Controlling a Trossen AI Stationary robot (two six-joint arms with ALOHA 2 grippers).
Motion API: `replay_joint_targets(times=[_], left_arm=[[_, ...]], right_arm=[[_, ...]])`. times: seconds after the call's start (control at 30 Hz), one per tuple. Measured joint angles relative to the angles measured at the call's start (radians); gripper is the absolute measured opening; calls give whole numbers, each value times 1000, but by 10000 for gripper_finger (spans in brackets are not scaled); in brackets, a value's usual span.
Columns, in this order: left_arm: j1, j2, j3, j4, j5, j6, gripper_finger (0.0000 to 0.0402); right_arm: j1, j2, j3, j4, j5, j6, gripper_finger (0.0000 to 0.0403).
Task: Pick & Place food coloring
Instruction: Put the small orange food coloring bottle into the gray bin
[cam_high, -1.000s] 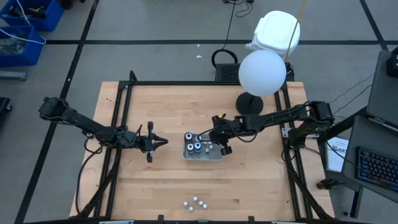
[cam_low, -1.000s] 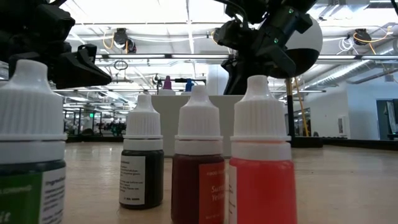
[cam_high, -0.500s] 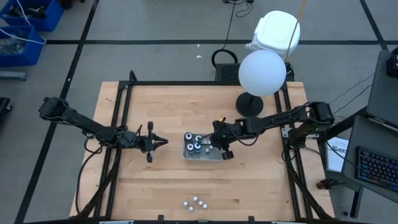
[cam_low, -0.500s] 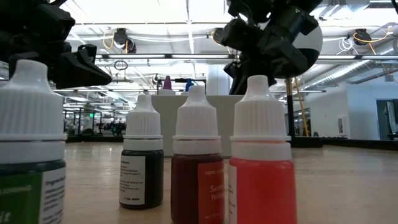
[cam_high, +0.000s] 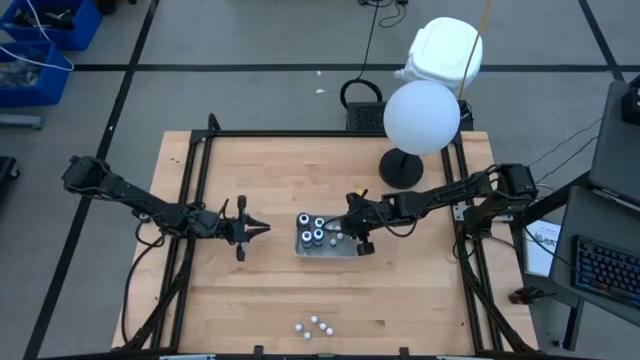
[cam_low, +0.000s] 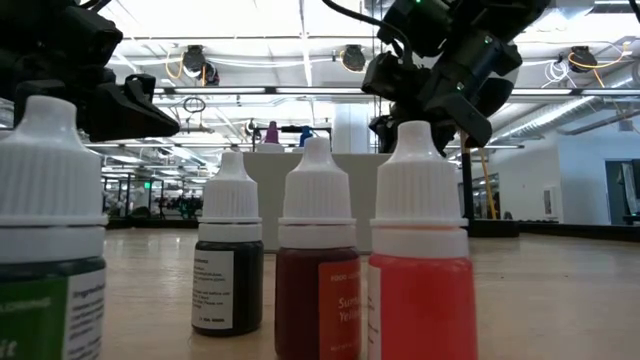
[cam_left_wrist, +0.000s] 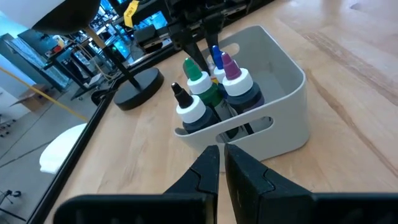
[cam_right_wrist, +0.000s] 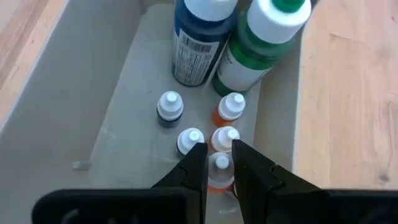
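The food coloring is split up. Five little dropper bottles (cam_right_wrist: 232, 106) with white caps stand on the floor of the grey tray (cam_right_wrist: 93, 93), right next to the bigger blue and green bottles (cam_right_wrist: 202, 37). My left wrist camera shows four of those bigger bottles (cam_left_wrist: 214, 93) bunched at one end of the tray, capped black, green, blue and purple.

My right gripper (cam_right_wrist: 219, 149) hangs right over the cluster of little ones. One orange dropper bottle (cam_right_wrist: 219, 165) shows directly in line with it, but I honestly can't tell whether I'm pinching it or just sitting above it. From overhead that gripper (cam_high: 352, 232) is at the right end of the tray (cam_high: 340, 250), which sits mid-surface.

My left gripper (cam_left_wrist: 222, 152) is pressed together on nothing, parked to the tray's left, apart from it and pointed at it.

Five more dropper bottles (cam_high: 313, 325) stand in a tight group near the front edge of the surface (cam_high: 250, 290), well apart from the tray. Up close four of them read green, black, dark red and orange-red (cam_low: 320, 230).

A white ball on a black stand (cam_high: 421, 116) sits by the far right corner.
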Motion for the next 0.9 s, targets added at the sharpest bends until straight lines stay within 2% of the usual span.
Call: replay_joint_targets(times=[0.8,0.9], left_arm=[[0,0,0,0,0,-2,33],[0,0,0,0,0,-2,33]], right_arm=[[0,-5,-4,-36,8,9,48],[1,-23,-6,-61,45,9,48]])
